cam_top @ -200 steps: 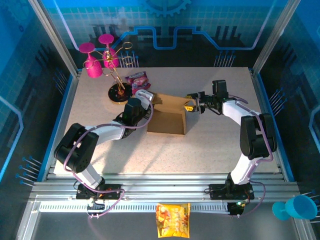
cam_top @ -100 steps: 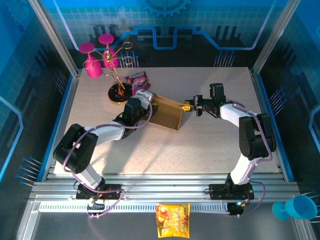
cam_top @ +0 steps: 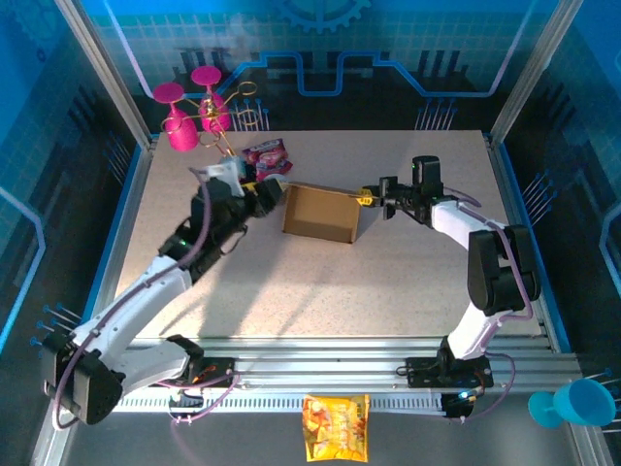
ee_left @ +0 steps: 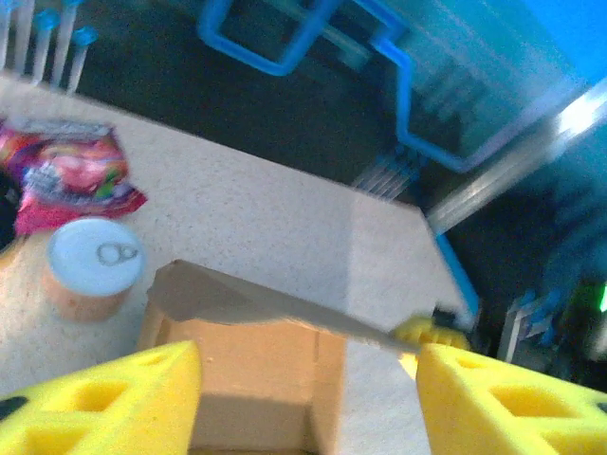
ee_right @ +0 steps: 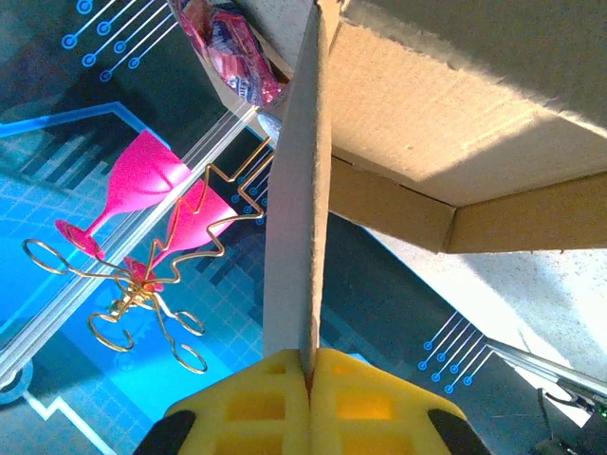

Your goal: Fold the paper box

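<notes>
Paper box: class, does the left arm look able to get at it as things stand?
Probably yes. The left end effector is open, close to the paper box, with nothing between them. The small can sits off to one side, and the right end effector pinches only a flap.

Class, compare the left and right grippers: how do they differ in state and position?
The right gripper is shut on a flap of the paper box; the left gripper is open, holding nothing. The right gripper is at the box's right end, the left gripper at its left. Both have yellow pads.
</notes>
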Tool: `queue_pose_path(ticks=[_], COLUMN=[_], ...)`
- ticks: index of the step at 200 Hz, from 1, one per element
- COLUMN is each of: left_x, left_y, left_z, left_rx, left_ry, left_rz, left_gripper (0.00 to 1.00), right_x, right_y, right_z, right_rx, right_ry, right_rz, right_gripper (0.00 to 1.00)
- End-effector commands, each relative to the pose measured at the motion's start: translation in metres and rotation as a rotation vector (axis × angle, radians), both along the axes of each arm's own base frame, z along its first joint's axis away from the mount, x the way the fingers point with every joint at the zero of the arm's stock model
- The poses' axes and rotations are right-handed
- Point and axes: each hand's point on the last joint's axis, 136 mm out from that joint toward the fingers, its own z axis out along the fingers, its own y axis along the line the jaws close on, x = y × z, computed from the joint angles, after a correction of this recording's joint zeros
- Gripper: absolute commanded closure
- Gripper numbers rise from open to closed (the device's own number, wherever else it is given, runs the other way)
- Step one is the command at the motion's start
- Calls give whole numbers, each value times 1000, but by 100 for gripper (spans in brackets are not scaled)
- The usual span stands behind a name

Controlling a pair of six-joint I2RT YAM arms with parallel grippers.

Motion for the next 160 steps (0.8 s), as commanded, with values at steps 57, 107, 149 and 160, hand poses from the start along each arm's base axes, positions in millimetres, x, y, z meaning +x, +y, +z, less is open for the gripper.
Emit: queue_pose_path(ticks=[57, 107, 149, 160], left_x=[41, 66, 77, 76], left_y=[6, -23, -41, -44], left_z=[-54, -72, -72, -75], left_rx=[-358, -429, -475, -472], left_ry=[640, 686, 689, 698], left_rz=[65, 29, -9, -17], left_gripper=[48, 46, 46, 46], right_x=[-19, -14, -16, -16], right_y=[-14, -14, -13, -13], right_z=[29, 34, 27, 25], right_rx=[8, 5, -1, -2], right_ry=[-82, -105, -94, -94], right_rz=[82, 89, 98, 96], right_gripper=[100, 100, 100, 100])
